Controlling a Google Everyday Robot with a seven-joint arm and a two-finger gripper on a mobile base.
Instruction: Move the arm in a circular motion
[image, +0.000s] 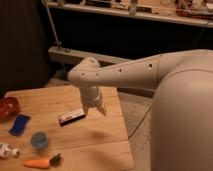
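- Camera view: the arm (131, 73) comes in from the right, where a very broad off-white rounded segment fills the frame edge, and narrows into a smooth tube slanting left and slightly down.
- A row of small dark holes runs along that tube.
- The tube ends in a rounded elbow above the counter's (60, 99) far right part. From there a shorter segment turns straight down.
- The hand (94, 110) hangs at the bottom of that segment, pointing down above the wooden top. Its two narrow white fingers (86, 110) stand apart, released, with nothing between them.
- A soft shadow lies on the wood below and slightly right of the hand.
- A small dark bar (71, 117) with a pale edge lies flat just left of the fingers; they do not touch it.
- A red-orange bowl (7, 107) sits at the left edge, with a blue flat pad (20, 124) just beside it toward the front.
- Nearer the front are a round blue cup (39, 140), a white piece (7, 150) at the left edge, and a carrot (40, 162) with a green end.
- Behind the counter runs a dark wall, with a shelf (150, 16) of blurred items along the top.
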